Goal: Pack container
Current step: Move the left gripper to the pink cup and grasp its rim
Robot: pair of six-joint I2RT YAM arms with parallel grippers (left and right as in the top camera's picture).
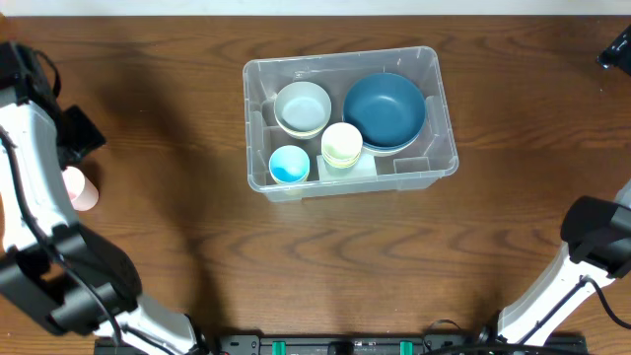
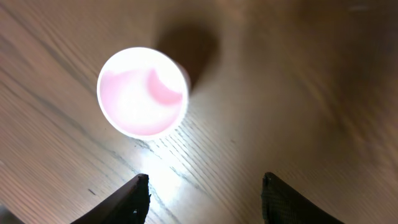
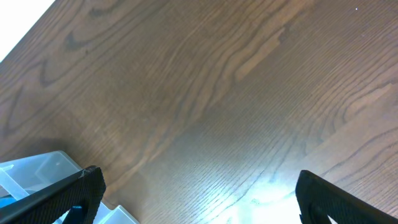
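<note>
I am holding my left claw [image 2: 205,186] low over the wooden table [image 1: 177,79], pointing down, with its 2 dark fingers [image 2: 127,202] standing apart and nothing between them, so it is released. A pink cup [image 2: 143,92] is standing upright just beyond the fingertips, mouth up, untouched. From overhead, my left arm [image 1: 30,168] is reaching along the table's left edge, and the pink cup is peeking out beside its white link.

The container [image 1: 340,61] is sitting in the middle of the table, between my 2 arms and well apart from the pink cup. Inside it, a white bowl [image 1: 302,106] and a dark blue bowl [image 1: 385,108] are lying side by side along the far wall. A light blue cup [image 1: 289,164] and a pale yellow cup [image 1: 342,144] are standing in front of them.

I am holding my right claw [image 3: 199,193] spread wide and empty, angled at bare wood. A corner of the container is showing at the lower left of that wrist view. My right arm [image 1: 592,247] is bending at the table's right edge.
</note>
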